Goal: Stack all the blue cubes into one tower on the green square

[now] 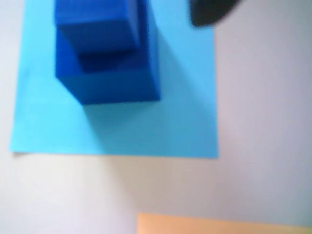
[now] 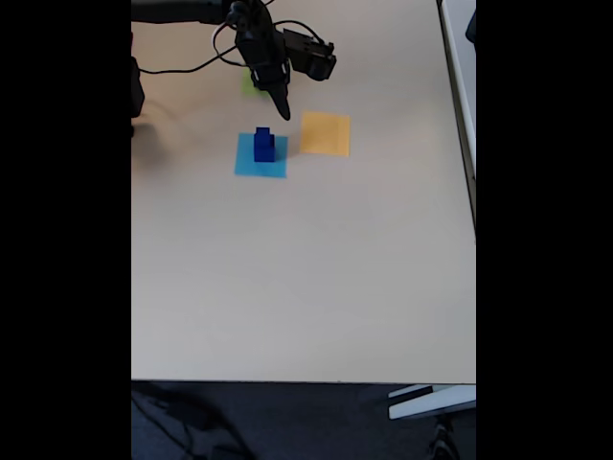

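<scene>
Dark-blue cubes stand piled as a small tower (image 2: 263,146) on the flat light-blue square (image 2: 249,165), not on the green square. Close up in the wrist view, a large blue cube (image 1: 117,83) carries a smaller blue cube (image 1: 95,22). A sliver of the green square (image 2: 248,84) peeks out behind the arm at the table's far side. My gripper (image 2: 283,113) hangs just beyond and to the right of the tower, clear of it, its fingers tapering to one point with nothing held. One dark fingertip (image 1: 207,12) shows at the wrist view's top edge.
An orange-yellow square (image 2: 326,134) lies right of the light-blue one, and its edge shows as the orange-yellow square (image 1: 219,225) low in the wrist view. Cables (image 2: 192,67) trail near the arm's base. The pale table (image 2: 306,278) stretches wide toward the near edge.
</scene>
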Controlling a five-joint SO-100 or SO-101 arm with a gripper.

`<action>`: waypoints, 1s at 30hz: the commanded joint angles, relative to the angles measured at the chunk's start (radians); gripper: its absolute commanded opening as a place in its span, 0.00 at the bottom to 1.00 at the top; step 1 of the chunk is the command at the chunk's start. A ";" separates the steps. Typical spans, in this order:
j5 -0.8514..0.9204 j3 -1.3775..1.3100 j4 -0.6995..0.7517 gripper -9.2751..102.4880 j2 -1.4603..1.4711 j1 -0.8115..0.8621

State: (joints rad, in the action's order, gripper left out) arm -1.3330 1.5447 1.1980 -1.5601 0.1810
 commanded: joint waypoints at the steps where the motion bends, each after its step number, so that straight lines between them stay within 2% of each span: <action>1: 0.021 0.052 -0.069 0.29 -0.086 0.018; 30: 0.054 0.273 -0.158 0.28 -0.138 0.078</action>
State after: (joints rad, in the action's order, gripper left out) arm -1.2916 1.8208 1.0615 -1.6276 0.2424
